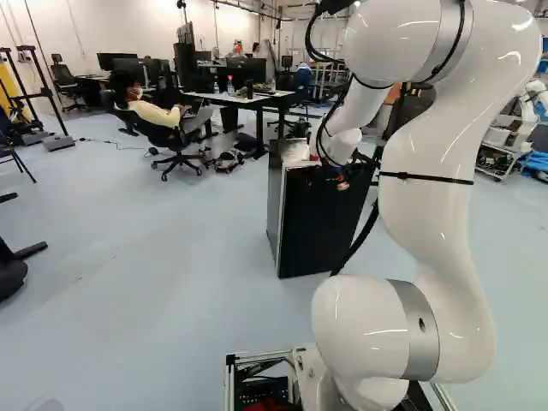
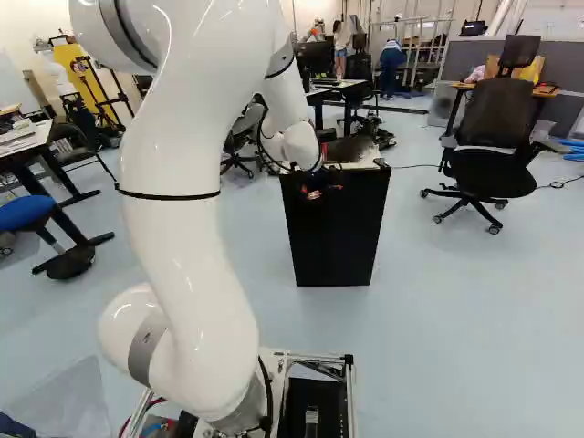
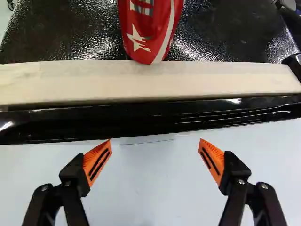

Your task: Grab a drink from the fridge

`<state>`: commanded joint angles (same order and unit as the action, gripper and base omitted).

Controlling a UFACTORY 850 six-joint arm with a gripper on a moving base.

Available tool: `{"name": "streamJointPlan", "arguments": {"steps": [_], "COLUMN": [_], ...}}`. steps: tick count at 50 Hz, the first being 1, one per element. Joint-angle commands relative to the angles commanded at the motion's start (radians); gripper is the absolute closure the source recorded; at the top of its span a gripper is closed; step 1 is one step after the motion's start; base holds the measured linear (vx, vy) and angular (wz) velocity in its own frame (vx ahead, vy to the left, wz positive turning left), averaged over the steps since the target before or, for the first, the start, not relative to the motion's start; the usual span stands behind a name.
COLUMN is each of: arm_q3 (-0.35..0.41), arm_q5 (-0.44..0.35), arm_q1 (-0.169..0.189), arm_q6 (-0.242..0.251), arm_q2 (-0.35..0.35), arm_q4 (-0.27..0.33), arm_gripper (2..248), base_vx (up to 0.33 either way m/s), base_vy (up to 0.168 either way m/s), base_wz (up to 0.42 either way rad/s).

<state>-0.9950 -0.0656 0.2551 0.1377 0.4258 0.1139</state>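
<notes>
Seeing jaws spread, empty; can (image 3: pixel 149 29) sits ahead, atop fridge (image 2: pixel 338 228). We'd expect slick, thin walls, maybe heavy if full; we should grip mid-body, squeezing lightly.

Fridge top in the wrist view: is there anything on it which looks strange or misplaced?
Possibly the red can: it sits on top of the fridge, by the pale edge strip, not inside. I see no spill or damage there.
</notes>
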Motion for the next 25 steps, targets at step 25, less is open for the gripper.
{"name": "streamJointPlan", "arguments": {"steps": [25], "arm_q3": [0.128], "arm_q5": [-0.032], "arm_q1": [0.007], "arm_q6": [0.0], "arm_q2": [-0.099], "arm_q4": [0.0], "arm_gripper": [3], "base_vx": [0.0], "base_vy": [0.0], "base_wz": [0.0]}}
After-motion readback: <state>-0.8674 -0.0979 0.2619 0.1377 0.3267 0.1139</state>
